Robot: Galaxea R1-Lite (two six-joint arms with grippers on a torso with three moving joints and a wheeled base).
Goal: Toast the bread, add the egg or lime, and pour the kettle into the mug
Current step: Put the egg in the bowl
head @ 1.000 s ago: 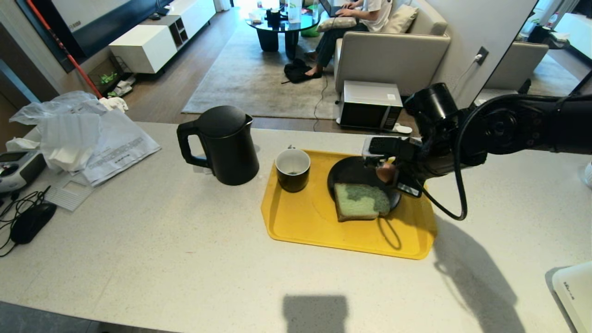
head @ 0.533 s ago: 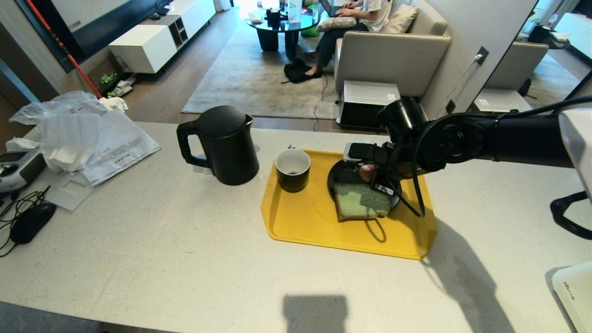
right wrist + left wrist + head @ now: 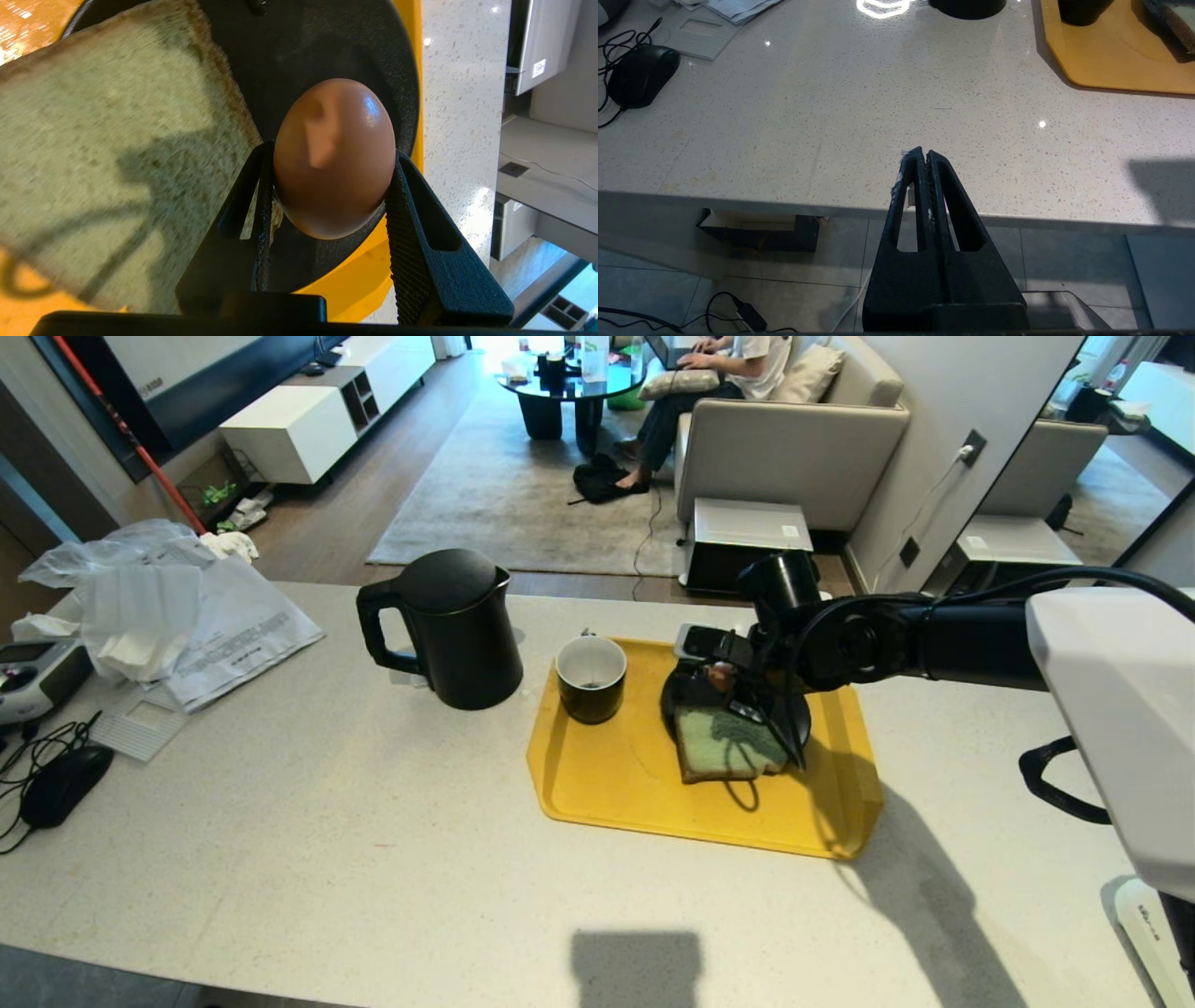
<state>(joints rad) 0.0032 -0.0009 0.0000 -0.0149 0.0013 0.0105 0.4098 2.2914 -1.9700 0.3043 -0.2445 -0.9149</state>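
Egg over the plate
Right tool (image 3: 334,163) grips a brown egg (image 3: 334,156) above the black plate (image 3: 299,51), beside the bread (image 3: 107,154); left tool (image 3: 923,156) clenched empty

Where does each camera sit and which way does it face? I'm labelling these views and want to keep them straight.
Head view: high on the robot, looking forward and down at the counter; the right arm reaches over the yellow tray.
Left wrist view: behind the shut left gripper, parked at the counter's near edge.
Right wrist view: behind the right gripper, which holds a brown egg over the black plate.
Shared: bread and tray show in all three.
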